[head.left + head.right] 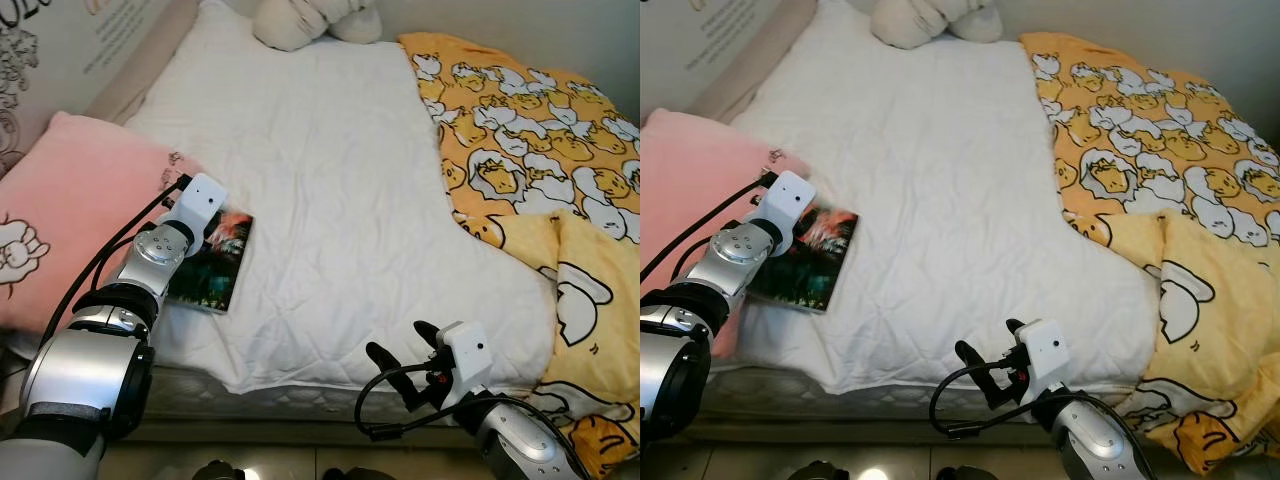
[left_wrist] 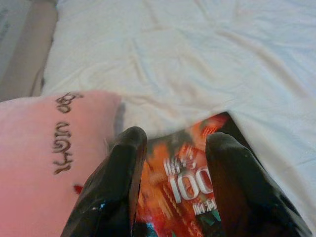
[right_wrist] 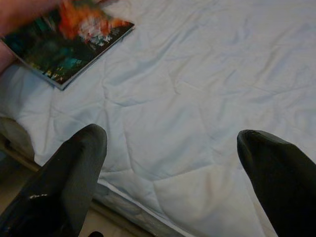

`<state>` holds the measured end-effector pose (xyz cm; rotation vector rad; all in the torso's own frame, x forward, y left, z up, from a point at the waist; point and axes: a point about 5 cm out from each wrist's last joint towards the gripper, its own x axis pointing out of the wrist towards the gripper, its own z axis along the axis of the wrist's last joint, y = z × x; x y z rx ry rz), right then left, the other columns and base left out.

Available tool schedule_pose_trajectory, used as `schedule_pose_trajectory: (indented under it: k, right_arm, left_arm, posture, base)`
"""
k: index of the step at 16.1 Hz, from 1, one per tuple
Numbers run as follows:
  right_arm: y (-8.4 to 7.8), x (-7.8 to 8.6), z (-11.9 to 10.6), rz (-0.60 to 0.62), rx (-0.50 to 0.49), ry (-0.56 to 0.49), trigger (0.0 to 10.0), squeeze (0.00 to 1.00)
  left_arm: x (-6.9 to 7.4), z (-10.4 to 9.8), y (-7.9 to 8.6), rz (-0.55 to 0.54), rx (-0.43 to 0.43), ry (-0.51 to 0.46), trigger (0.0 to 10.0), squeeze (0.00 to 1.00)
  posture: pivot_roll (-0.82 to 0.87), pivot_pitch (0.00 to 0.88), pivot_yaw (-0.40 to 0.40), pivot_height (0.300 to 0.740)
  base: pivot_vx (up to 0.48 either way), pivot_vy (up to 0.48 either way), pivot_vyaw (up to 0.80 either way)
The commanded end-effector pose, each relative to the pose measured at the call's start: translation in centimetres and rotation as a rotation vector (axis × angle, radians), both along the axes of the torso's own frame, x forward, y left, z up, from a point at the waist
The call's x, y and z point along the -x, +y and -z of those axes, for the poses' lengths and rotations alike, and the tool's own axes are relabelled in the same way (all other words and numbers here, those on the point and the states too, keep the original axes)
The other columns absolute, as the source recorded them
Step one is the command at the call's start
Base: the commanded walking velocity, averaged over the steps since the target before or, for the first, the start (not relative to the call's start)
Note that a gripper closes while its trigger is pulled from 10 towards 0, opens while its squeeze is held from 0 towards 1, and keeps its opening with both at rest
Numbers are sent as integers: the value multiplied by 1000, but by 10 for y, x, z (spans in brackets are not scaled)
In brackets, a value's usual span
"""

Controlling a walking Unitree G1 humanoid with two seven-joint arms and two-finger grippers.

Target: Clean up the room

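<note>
Nearest, at the bed's near edge, the right hand (image 1: 400,365) hovers with its fingers spread wide, holding nothing. Further left, the left hand (image 2: 173,168) sits low over the book (image 1: 212,262), fingers parted either side of its cover, not yet closed. The book lies flat on the white bed (image 1: 330,180), just beside the pink pillow (image 1: 70,200). To lift it cleanly, I'd say the fingers should catch one edge, since a flat cover gives little purchase.
</note>
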<state>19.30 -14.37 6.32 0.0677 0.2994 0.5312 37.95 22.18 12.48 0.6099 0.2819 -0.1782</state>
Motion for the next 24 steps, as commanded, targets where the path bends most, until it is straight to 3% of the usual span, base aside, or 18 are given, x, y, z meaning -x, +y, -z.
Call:
schedule_pose_trajectory:
  k: [1, 3, 4, 5, 7, 9, 12, 14, 15, 16, 17, 19, 20, 21, 24]
  right_arm:
    - [-3, -3, -2, 12, 15, -4, 10000, 0]
    - [-3, -7, -2, 19, 13, -9, 10000, 0]
    - [-3, -7, -2, 20, 13, -11, 10000, 0]
    - [-2, -10, -1, 19, 13, -16, 10000, 0]
    - [-1, -15, -1, 33, 1, -29, 10000, 0]
    - [-4, -29, -6, 143, -37, -85, 10000, 0]
    - [-31, -39, -6, 424, -70, -129, 10000, 0]
    - [-36, -39, 11, 448, -10, -94, 10000, 0]
    - [-36, -41, 13, 454, -1, -92, 10000, 0]
    - [-32, -48, 13, 445, -3, -100, 10000, 0]
    - [-30, -51, 12, 444, -8, -109, 10000, 0]
    - [-20, -70, 6, 414, -10, -154, 10000, 0]
    - [-19, -71, 5, 408, -1, -166, 10000, 0]
    - [-17, -75, 2, 414, -1, -193, 10000, 0]
    - [-14, -77, 3, 349, 40, -204, 10000, 0]
  left_arm:
    - [-2, -7, 6, -30, 64, -12, 10000, 1000]
    - [2, -5, 17, -59, 111, -7, 10000, 976]
    - [4, -3, 20, -59, 95, -5, 10000, 976]
    - [8, 0, 27, -64, 90, -24, 10000, 0]
    - [13, 7, 19, -20, 135, -44, 10000, 0]
    - [24, 24, -12, 91, 237, -131, 10000, 0]
    - [54, 22, -67, 83, 613, -283, 10000, 0]
    - [76, 19, -100, 70, 706, -312, 10000, 0]
    - [77, 21, -101, 64, 700, -310, 10000, 0]
    - [80, 27, -104, 86, 700, -314, 10000, 114]
    - [82, 28, -104, 77, 708, -300, 10000, 1000]
    - [85, 35, -107, 92, 654, -219, 10000, 1000]
    - [86, 36, -106, 89, 646, -212, 10000, 1000]
    - [89, 44, -97, 26, 670, -196, 10000, 0]
    - [91, 52, -93, 1, 674, -176, 10000, 0]
  posture:
    - [-107, 25, -131, 740]
    - [-99, 16, -127, 740]
    - [-99, 16, -127, 740]
    - [-87, 0, -118, 740]
    - [-61, 0, -109, 740]
    - [-6, 0, -89, 740]
    - [47, 0, -63, 740]
    - [74, 0, -57, 740]
    - [75, 0, -58, 740]
    - [79, 0, -57, 740]
    - [79, 0, -57, 740]
    - [76, 0, -45, 740]
    - [76, 0, -45, 740]
    - [69, 0, -42, 740]
    - [52, 0, -33, 740]
  base:
    - [0, 0, 0]
    - [0, 0, 0]
    - [0, 0, 0]
    - [0, 0, 0]
    - [0, 0, 0]
    - [0, 0, 0]
    - [0, 0, 0]
    - [0, 0, 0]
    - [0, 0, 0]
    - [0, 0, 0]
    - [0, 0, 0]
    - [0, 0, 0]
    - [0, 0, 0]
    - [0, -480, 0]
    - [0, -480, 0]
